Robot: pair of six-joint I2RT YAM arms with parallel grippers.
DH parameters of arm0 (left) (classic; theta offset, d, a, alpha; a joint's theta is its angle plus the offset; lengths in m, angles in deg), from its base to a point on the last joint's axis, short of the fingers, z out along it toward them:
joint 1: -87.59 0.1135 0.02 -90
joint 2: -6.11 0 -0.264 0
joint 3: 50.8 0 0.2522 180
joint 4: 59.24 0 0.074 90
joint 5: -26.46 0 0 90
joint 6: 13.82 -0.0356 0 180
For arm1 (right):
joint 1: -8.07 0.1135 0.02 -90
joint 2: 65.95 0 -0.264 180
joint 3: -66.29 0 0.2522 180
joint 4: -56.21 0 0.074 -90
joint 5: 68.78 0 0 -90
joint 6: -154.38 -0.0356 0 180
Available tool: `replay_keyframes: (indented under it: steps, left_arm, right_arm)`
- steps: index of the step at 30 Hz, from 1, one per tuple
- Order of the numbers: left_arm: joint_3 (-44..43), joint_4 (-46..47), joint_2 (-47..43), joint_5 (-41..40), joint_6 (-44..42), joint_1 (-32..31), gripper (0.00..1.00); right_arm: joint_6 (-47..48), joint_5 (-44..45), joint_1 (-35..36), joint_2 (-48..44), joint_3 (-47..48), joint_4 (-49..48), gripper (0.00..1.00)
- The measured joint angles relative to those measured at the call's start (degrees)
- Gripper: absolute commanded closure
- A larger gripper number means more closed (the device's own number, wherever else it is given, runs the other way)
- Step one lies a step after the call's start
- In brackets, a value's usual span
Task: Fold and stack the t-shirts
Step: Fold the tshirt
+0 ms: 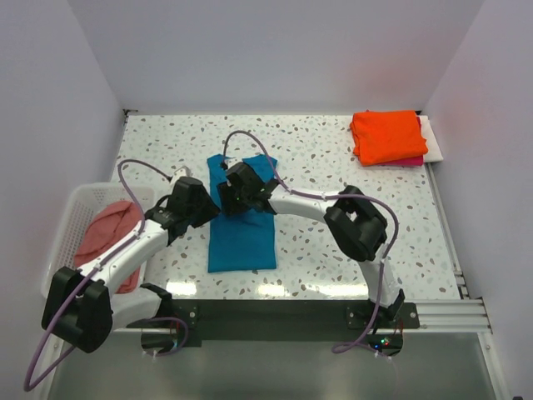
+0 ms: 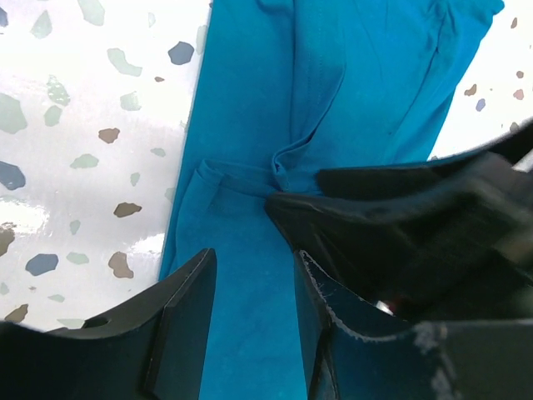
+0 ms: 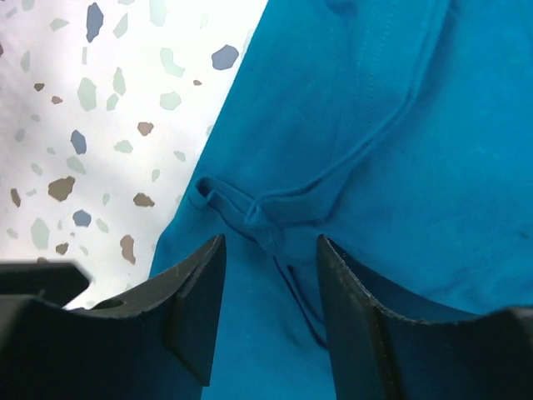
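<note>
1. White walls close in a speckled table [image 1: 333,150]. The teal shirt [image 1: 241,237] lies mid-table as a narrow strip, with its long axis running from the near edge to the far wall.
2. At the far right corner an orange shirt [image 1: 387,136] sits folded on a magenta one [image 1: 412,162]. A salmon shirt [image 1: 108,233] lies bunched in the basket [image 1: 71,208] at the left.
3. From above, the left gripper [image 1: 202,207] and right gripper [image 1: 233,193] meet over the far half of the strip. The left one is at its left edge and the right one just inboard, so neither is clearly nearer.
4. Left wrist: the fingers [image 2: 187,325] stand spread with teal cloth showing in the gap, and they pinch nothing. A small hem tuck lies just ahead of the tips, and the cloth's left edge runs away from the camera. The other arm's black body crowds in from the right.
5. Right wrist: the fingers [image 3: 196,308] are also parted and empty. The same tuck sits just beyond the tips, with bare table to the left.
6. Judgement — the strip needs a crosswise fold, so each gripper would have to take an edge and carry it along the long axis.
7. No brand, label or writing can be read in any view.
</note>
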Motion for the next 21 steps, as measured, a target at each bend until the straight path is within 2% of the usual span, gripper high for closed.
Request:
replay_keyframes:
  steps: [4, 7, 8, 11, 14, 21]
  left_arm:
    - [-0.07, 1.57, 2.91, 1.33, -0.59, 0.00, 0.57]
    - [-1.46, 2.32, 6.40, 1.84, -1.62, 0.00, 0.61]
    - [-2.38, 2.47, 7.76, 1.88, -1.92, 0.00, 0.62]
    - [-6.29, 2.80, 11.67, 1.68, -3.48, 0.00, 0.67]
    - [-11.63, 3.23, 15.87, 1.16, -5.51, -0.20, 0.67]
    - [-25.18, 3.91, 28.06, 0.26, -11.28, -1.20, 0.66]
  right_arm:
    - [-0.87, -0.17, -1.60, -5.64, -3.52, -0.04, 0.48]
    - [-3.21, -0.11, -4.42, -10.51, -5.62, -0.07, 0.55]
    - [-4.02, -0.04, -5.68, -11.93, -6.21, -0.20, 0.62]
    - [-6.14, 0.07, -9.44, -14.78, -8.26, -0.59, 0.69]
    - [-7.34, 0.07, -11.78, -15.10, -10.36, -0.57, 0.70]
    - [-8.68, -0.61, -10.64, -12.48, -12.37, -0.33, 0.74]
